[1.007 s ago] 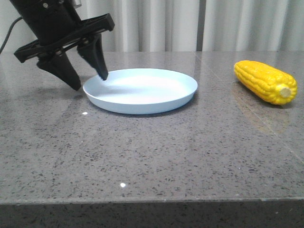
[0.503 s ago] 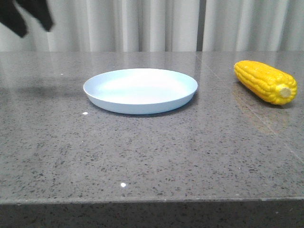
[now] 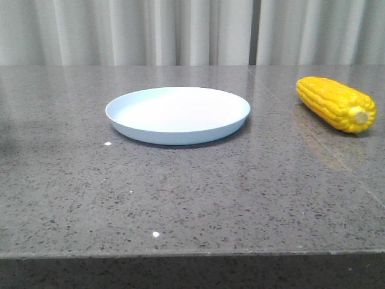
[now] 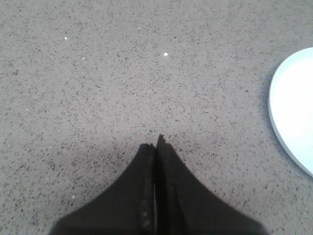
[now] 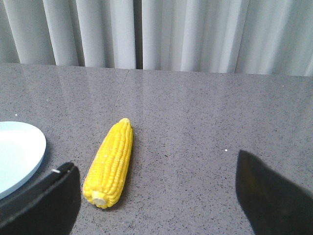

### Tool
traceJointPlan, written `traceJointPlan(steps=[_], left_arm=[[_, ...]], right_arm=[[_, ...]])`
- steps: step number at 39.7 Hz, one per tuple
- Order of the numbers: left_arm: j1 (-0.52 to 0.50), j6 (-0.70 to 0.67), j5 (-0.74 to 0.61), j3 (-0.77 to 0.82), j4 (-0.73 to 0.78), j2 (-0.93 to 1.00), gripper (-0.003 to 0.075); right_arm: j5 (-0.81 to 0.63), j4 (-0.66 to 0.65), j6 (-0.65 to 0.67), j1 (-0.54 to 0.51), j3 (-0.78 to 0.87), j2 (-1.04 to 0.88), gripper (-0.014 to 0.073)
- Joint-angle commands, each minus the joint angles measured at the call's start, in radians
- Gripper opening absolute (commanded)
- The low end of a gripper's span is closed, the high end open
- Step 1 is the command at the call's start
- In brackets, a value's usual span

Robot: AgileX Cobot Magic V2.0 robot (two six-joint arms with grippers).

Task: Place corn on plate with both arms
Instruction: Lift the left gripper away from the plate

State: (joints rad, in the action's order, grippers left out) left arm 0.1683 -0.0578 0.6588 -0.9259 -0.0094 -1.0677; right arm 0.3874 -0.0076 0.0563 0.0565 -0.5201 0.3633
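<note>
The yellow corn (image 3: 337, 103) lies on the grey stone table at the far right, its pale stub end toward me. It also shows in the right wrist view (image 5: 110, 162). The pale blue plate (image 3: 178, 113) sits near the table's middle, with nothing on it; its rim shows in the left wrist view (image 4: 293, 117) and the right wrist view (image 5: 17, 154). My left gripper (image 4: 154, 144) is shut and empty above bare table, left of the plate. My right gripper (image 5: 155, 188) is open wide, with the corn lying well below it. Neither gripper shows in the front view.
The grey speckled stone table (image 3: 180, 192) has its front edge near me. Pale curtains (image 3: 192, 30) hang behind the table. A seam (image 3: 313, 138) in the stone runs to the left of the corn.
My left gripper was open beside the plate's left rim, then rose and left the front view at the upper left. The plate and the corn have not moved.
</note>
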Motion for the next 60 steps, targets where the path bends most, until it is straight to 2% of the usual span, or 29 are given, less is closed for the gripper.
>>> traceJointPlan(steps=[1,7,14,19,25,41,46,52,60], left_arm=[[0.005,0.039,-0.142,0.065,-0.001,0.128,-0.002],[0.027,0.051,-0.274,0.259,-0.001,0.371,-0.002],[0.03,0.058,-0.317,0.436,-0.001,0.652,-0.002],[0.03,0.058,-0.317,0.507,-0.001,0.831,-0.002],[0.03,0.058,-0.325,0.534,-0.001,0.961,-0.002],[0.03,0.058,-0.323,0.534,-0.001,0.997,-0.002],[0.03,0.058,-0.323,0.534,-0.001,0.997,-0.002],[0.03,0.058,-0.323,0.534,-0.001,0.997,-0.002],[0.03,0.058,-0.323,0.534,-0.001,0.997,-0.002]], right_arm=[[-0.083,-0.002,-0.008,-0.005,-0.034,0.015,0.0661],[-0.083,-0.002,-0.008,-0.005,-0.034,0.015,0.0661],[-0.083,-0.002,-0.008,-0.005,-0.034,0.015,0.0661],[-0.083,-0.002,-0.008,-0.005,-0.034,0.015,0.0661],[-0.083,-0.002,-0.008,-0.005,-0.034,0.015,0.0661],[-0.085,0.001,-0.008,-0.005,-0.034,0.015,0.0661],[-0.081,0.073,-0.008,-0.005,-0.036,0.028,0.0661],[-0.015,0.101,-0.008,-0.005,-0.094,0.167,0.0661],[0.19,0.116,-0.008,-0.004,-0.266,0.463,0.0661]])
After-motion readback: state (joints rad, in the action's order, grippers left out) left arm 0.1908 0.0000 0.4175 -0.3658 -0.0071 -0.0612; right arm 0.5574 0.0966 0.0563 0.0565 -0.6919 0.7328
